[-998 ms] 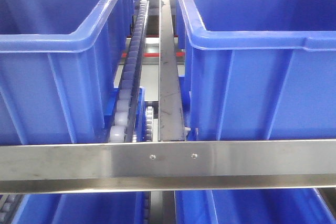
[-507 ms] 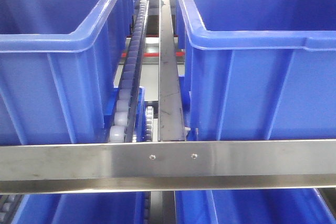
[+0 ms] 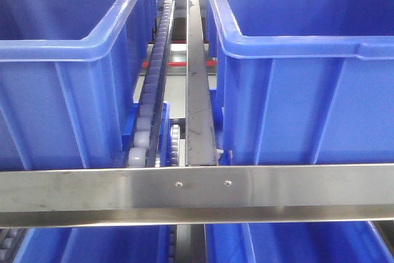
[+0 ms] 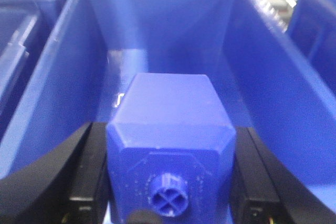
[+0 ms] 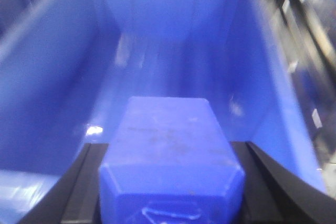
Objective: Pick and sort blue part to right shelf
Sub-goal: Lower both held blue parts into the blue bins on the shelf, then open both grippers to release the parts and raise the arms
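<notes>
Blue bins on the right shelf [image 3: 197,192] fill our front view; no arms there. Our left gripper [image 4: 170,182] clamps a blue part [image 4: 170,129] between both fingers, cap toward the wrist, a blue bin [image 4: 262,72] ahead and below. Our right gripper [image 5: 170,187] likewise clamps a second blue block [image 5: 170,140] over another bin [image 5: 52,77]; that view is blurred.

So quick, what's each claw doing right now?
Left gripper: closed on a blue block, above a blue bin.
Right gripper: closed on another blue block, above a bin.
</notes>
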Controlling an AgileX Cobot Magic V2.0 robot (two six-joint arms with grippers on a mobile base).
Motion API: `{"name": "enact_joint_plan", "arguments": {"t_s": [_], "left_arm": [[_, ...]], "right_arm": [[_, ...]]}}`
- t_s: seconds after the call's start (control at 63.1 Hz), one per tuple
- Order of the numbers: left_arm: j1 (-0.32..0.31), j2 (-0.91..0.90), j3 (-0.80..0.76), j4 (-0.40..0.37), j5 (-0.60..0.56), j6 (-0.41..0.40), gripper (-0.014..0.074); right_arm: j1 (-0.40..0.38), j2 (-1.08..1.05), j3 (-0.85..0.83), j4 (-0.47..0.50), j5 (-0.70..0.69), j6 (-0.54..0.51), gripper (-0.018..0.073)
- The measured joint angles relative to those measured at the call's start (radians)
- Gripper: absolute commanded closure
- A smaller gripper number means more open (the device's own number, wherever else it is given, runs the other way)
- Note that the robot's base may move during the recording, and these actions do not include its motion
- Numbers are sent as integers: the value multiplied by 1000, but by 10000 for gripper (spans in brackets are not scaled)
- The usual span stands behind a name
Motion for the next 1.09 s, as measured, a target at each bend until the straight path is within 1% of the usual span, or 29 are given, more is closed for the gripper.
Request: {"name": "enact_joint_plan", "arguments": {"t_s": [0.143, 0.238, 0.38, 0.475, 0.57, 0.618, 0.76, 0.776, 0.839, 1.045, 1.093], "left_arm": [[-54, 164, -42, 0, -58, 0, 209], [-77, 265, -63, -2, -103, 0, 209], [-79, 365, -87, -2, -160, 0, 209], [-79, 410, -106, -2, -171, 0, 207], [-79, 444, -123, -2, -174, 0, 204], [-79, 453, -128, -2, -174, 0, 189], [-79, 467, -139, -4, -176, 2, 45], [-79, 467, -141, -4, -180, 2, 18], [-79, 468, -143, -4, -182, 2, -15], [-79, 468, -146, -4, -184, 2, -11], [-79, 468, -150, -4, -184, 2, 3]], "right_arm": [[0, 152, -78, 0, -36, 0, 135], [8, 242, -117, 2, -64, 0, 135], [61, 344, -140, 2, -135, 0, 135], [104, 405, -140, 2, -189, 0, 130], [122, 460, -140, 2, -228, 0, 112], [122, 481, -140, 2, -243, 0, 83], [122, 500, -152, 2, -254, 0, -29], [122, 500, -157, 4, -254, 0, -42], [122, 500, -169, 9, -252, 0, -68], [122, 500, -180, 10, -248, 0, -66], [122, 500, -180, 10, -244, 0, -65]]}}
